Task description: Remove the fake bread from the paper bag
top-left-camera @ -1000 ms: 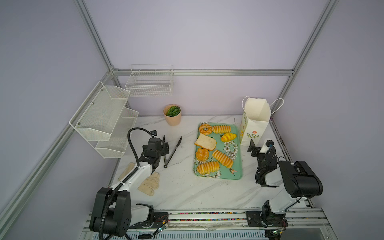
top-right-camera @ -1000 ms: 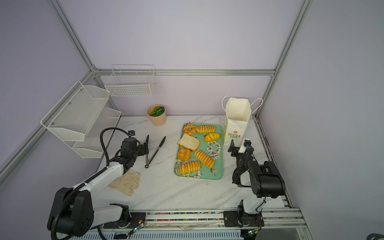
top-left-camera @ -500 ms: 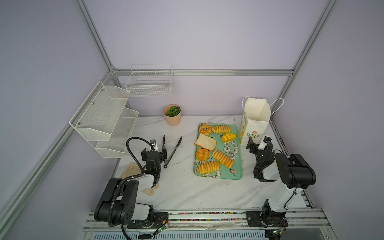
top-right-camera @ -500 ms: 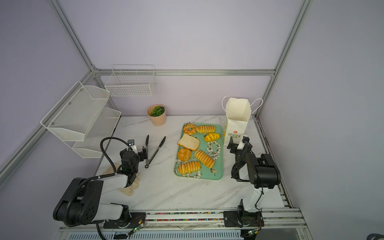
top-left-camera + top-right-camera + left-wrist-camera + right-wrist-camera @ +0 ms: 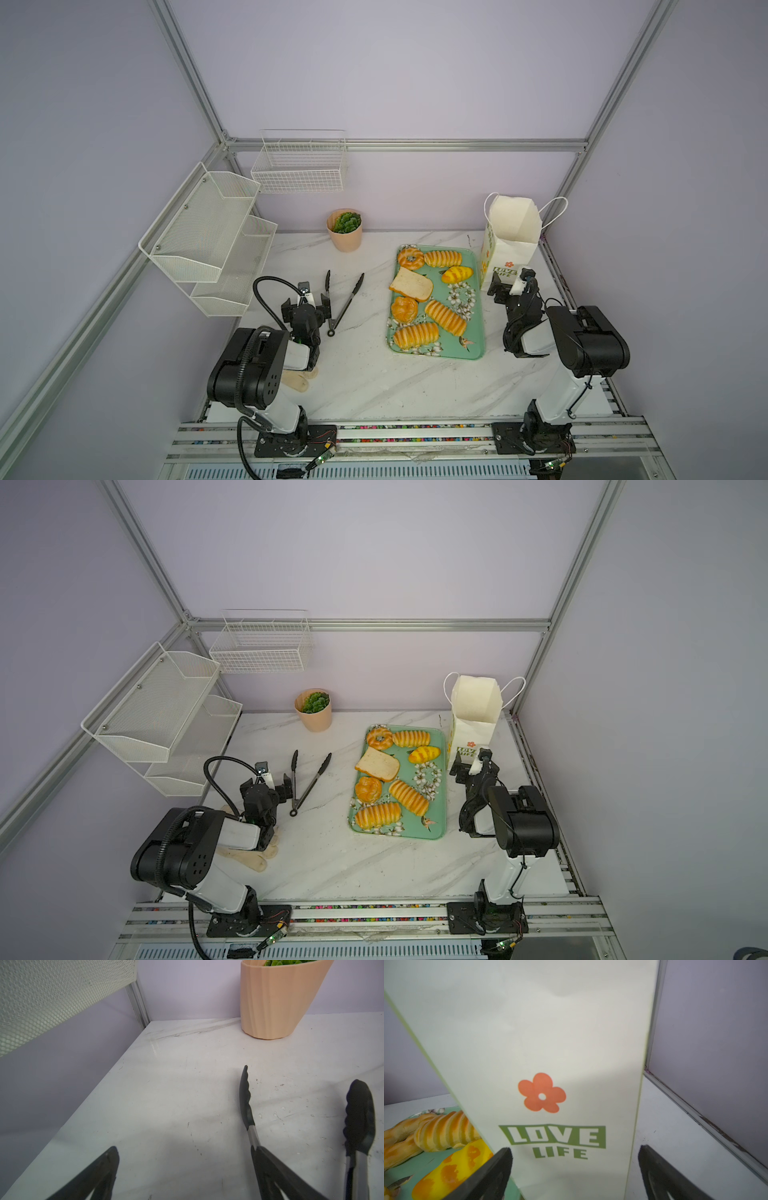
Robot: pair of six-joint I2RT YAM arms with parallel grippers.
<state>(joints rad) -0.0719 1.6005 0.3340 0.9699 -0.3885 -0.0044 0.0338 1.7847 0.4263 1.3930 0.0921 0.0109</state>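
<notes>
The white paper bag (image 5: 511, 241) (image 5: 473, 717) stands upright at the back right with its mouth open, and I see no bread inside it. Several fake bread pieces lie on the green tray (image 5: 436, 356): a donut (image 5: 410, 258), a toast slice (image 5: 411, 284), a bun (image 5: 404, 308) and ridged loaves (image 5: 445, 318). My right gripper (image 5: 512, 284) (image 5: 574, 1150) is open, low, facing the bag's (image 5: 550, 1043) printed front. My left gripper (image 5: 306, 305) (image 5: 184, 1150) is open over bare table beside black tongs (image 5: 345, 301) (image 5: 247, 1109).
A peach plant pot (image 5: 345, 230) (image 5: 274, 1001) stands at the back wall. A white mesh shelf rack (image 5: 208, 237) juts in from the left, and a wire basket (image 5: 301, 166) hangs on the back wall. A beige cloth (image 5: 297, 380) lies under the left arm.
The left arm's elbow has moved forward, now over the front of the table. Both grippers stay open and have barely shifted.
</notes>
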